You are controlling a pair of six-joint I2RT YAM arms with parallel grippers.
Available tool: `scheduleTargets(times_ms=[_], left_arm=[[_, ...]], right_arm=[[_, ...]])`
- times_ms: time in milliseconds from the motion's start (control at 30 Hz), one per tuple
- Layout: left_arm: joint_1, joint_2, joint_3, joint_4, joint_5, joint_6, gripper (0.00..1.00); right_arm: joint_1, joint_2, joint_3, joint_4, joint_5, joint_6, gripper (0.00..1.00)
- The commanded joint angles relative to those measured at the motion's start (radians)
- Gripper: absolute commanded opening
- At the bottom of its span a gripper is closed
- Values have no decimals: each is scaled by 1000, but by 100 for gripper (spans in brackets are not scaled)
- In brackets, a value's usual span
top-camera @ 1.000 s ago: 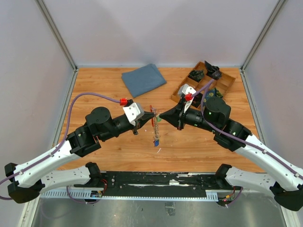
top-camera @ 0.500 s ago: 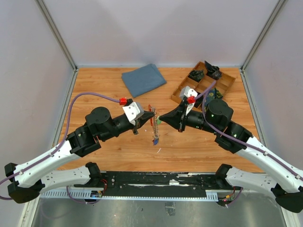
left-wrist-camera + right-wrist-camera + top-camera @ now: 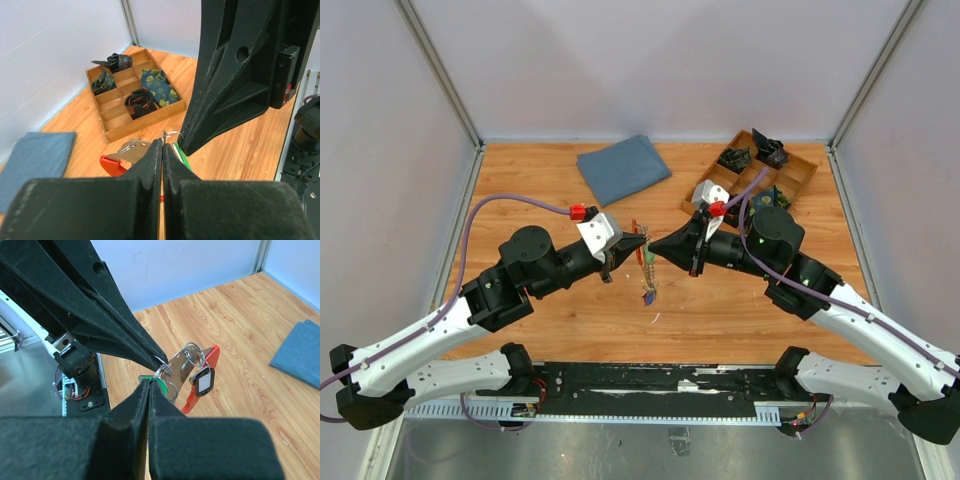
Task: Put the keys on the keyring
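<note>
Blue cloth (image 3: 623, 168): lying flat at the far left of the tabletop (image 3: 720, 312), well apart from the work; no shift noted.
Left claw (image 3: 640, 241): clenched, fingers pressed flat together in its wrist view. Its tip is at the small silver rings (image 3: 192, 352) of the bunch. Which part is pinched cannot be told. The arm's pose is unchanged over the last second.
Keyring (image 3: 190, 401): red loop held up off the tabletop in the middle of the scene, just beside both claw tips, with a white-and-black tag (image 3: 203, 382) hanging in front of it.
Keys (image 3: 648, 283): dangling below the two tips, above bare wood. The lower end of the bunch is seen slightly higher than a second ago.
Green tag (image 3: 161, 386): just behind the right tip, among the rings.
Right claw (image 3: 654, 247): clenched, tip against the rings, facing the left tip. It has been brought a little left over the last second, so the gap between the tips is now nearly gone.
Wooden tray (image 3: 145, 125): far right, dark folded items in its compartments, untouched.
Meaning for task: the closing-in is judged to be a fine two-handed threading step at the rings. Whether any key is yet on the red loop cannot be read here.
Risk: the tips are crowded together, so a slip could drop the bunch.
</note>
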Motion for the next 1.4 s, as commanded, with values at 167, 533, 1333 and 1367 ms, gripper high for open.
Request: scheduleTargets(times_ms=[167, 533, 1333, 1367], left_arm=[[3, -12, 3, 67, -3, -5, 0], [3, -11, 1, 66, -6, -8, 1], [3, -14, 1, 66, -11, -9, 1], [2, -13, 1, 66, -10, -8, 0]], right_arm=[[17, 0, 24, 40, 13, 9, 1], [17, -18, 9, 92, -40, 1, 1], [17, -27, 1, 27, 36, 5, 1], [17, -29, -3, 26, 42, 6, 1]])
